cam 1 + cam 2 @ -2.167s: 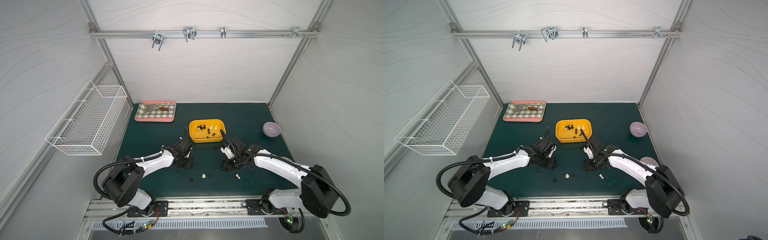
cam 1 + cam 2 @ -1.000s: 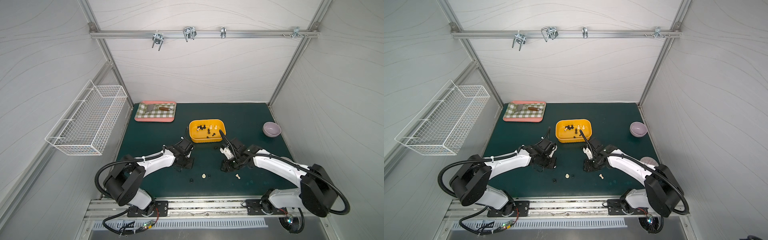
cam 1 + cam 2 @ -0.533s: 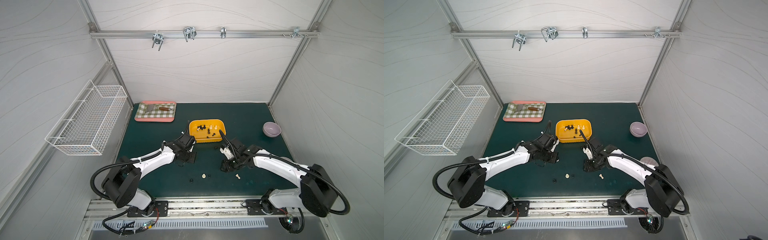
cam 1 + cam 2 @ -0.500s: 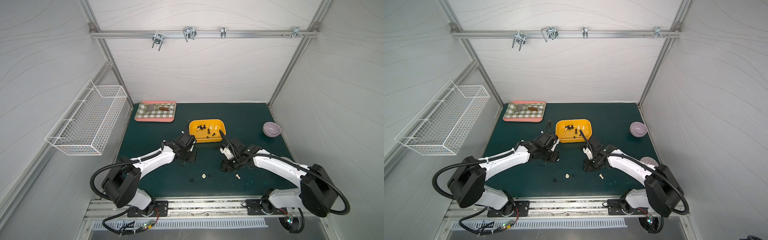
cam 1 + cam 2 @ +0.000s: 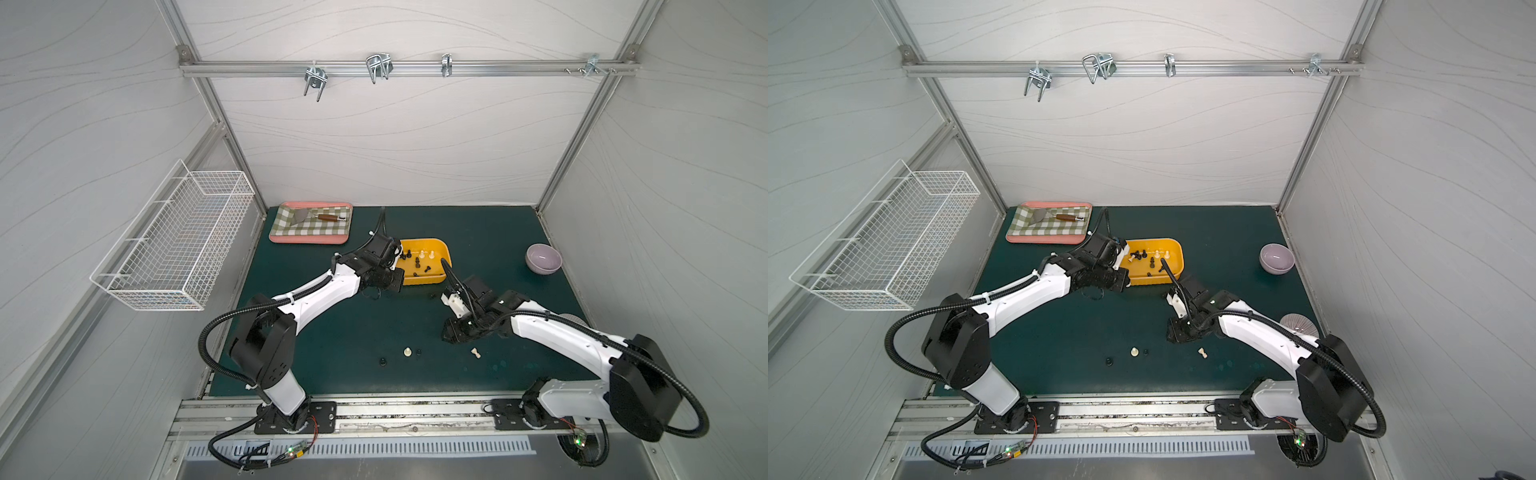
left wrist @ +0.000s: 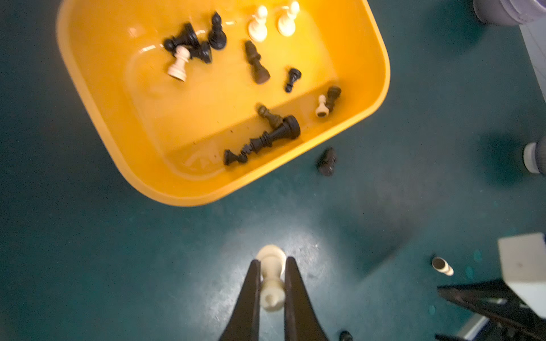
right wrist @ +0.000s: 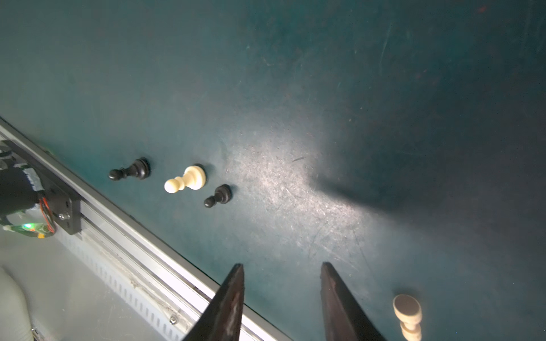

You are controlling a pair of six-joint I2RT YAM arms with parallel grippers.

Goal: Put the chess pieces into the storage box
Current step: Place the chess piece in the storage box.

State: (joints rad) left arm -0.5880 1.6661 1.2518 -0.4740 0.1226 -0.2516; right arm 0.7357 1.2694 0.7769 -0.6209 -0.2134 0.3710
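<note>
Against the left wall hangs a white wire basket (image 5: pixel 174 237), clear of the dark green table (image 5: pixel 332 324). At the table's rear left lies a pink-rimmed checkered tray (image 5: pixel 307 240) carrying a wooden-handled metal trowel (image 5: pixel 320 217).

The left claw (image 6: pixel 271 262) is clamped on a cream-white chess piece (image 6: pixel 271 283). The piece is held lengthwise between the black fingers, above bare table. It is just outside the shallow yellow-orange plastic storage box (image 6: pixel 100 88), not over it.

Inside the box lies a scatter of black and cream-white chess pieces (image 6: pixel 257 63), several toppled. One loose black piece (image 6: pixel 326 162) rests on the table just beside the box's outer wall.

Near the table's front edge, three pawns form a loose row, close together but not touching: a black pawn (image 7: pixel 130 171), a cream-white pawn (image 7: pixel 186 180) and a smaller black pawn (image 7: pixel 218 196). Further right, a toppled cream-white piece (image 7: pixel 409 316) lies on its side.

The right claw (image 7: pixel 282 265) hangs over the table between that row and the toppled piece. Its fingers stand apart with nothing between them.

At the right rear sits a round lavender bowl (image 5: pixel 543 258), well apart from the box.
</note>
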